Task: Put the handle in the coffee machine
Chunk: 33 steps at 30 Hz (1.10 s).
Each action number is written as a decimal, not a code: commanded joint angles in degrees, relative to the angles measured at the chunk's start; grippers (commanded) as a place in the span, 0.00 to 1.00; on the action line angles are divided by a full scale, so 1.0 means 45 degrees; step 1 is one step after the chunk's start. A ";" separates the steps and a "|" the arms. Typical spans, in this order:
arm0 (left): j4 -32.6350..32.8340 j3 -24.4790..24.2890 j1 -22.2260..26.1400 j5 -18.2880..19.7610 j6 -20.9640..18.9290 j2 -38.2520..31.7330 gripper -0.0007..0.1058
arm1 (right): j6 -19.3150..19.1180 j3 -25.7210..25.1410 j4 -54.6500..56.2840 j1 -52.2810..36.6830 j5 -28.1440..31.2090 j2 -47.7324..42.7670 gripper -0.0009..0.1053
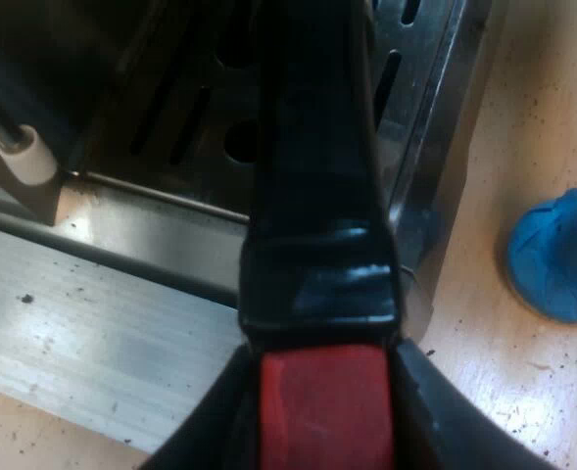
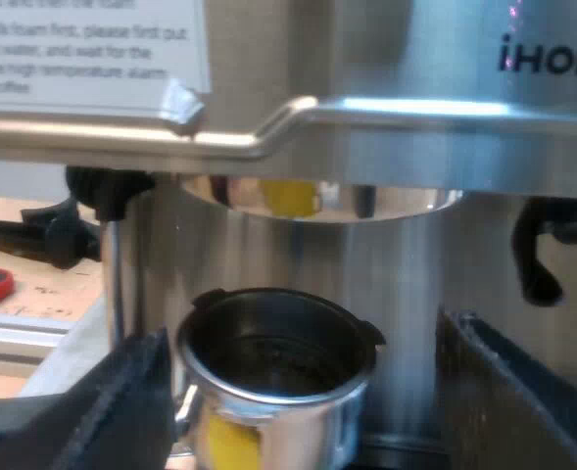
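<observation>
Left pincer (image 1: pixel 322 416) clamps dark red-ended handle (image 1: pixel 312 196) over machine's steel drip tray (image 1: pixel 200 127); right pincer (image 2: pixel 298 343) open, flanking metal holder basket (image 2: pixel 278 362). Pale bench (image 1: pixel 523 392), blue tamper (image 1: pixel 562 259).

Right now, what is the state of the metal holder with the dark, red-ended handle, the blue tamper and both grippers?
metal holder: upright under the espresso machine's brew head, not yet locked in.
blue tamper: on the table, beside the machine's drip tray.
left gripper: shut on the holder's handle.
right gripper: open, facing the holder.
</observation>
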 commanded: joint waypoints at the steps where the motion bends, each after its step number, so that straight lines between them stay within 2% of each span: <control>1: -0.0344 -0.0186 -0.0002 0.0889 0.0003 -0.0067 0.02 | -0.0117 -0.0038 -0.0188 -0.0077 -0.0287 -0.0026 0.56; 7: -0.0482 -0.0280 -0.0002 0.1142 -0.0074 -0.0072 0.02 | -0.0117 -0.0038 -0.0188 -0.0077 -0.0286 -0.0026 0.56; 9: -0.0524 -0.0476 -0.0002 0.1345 -0.0344 -0.0072 0.02 | -0.0117 -0.0038 -0.0188 -0.0077 -0.0286 -0.0026 0.56; 17: -0.0308 -0.0938 -0.0044 0.1377 -0.0340 -0.0072 0.02 | -0.0117 -0.0038 -0.0188 -0.0077 -0.0286 -0.0026 0.56; 21: -0.0041 -0.0977 -0.0066 0.1768 -0.0340 -0.0072 0.02 | -0.0117 -0.0038 -0.0188 -0.0077 -0.0286 -0.0026 0.56; 33: -0.0382 -0.1071 -0.0066 0.1934 -0.0340 -0.0072 0.02 | -0.0117 -0.0038 -0.0188 -0.0077 -0.0286 -0.0026 0.56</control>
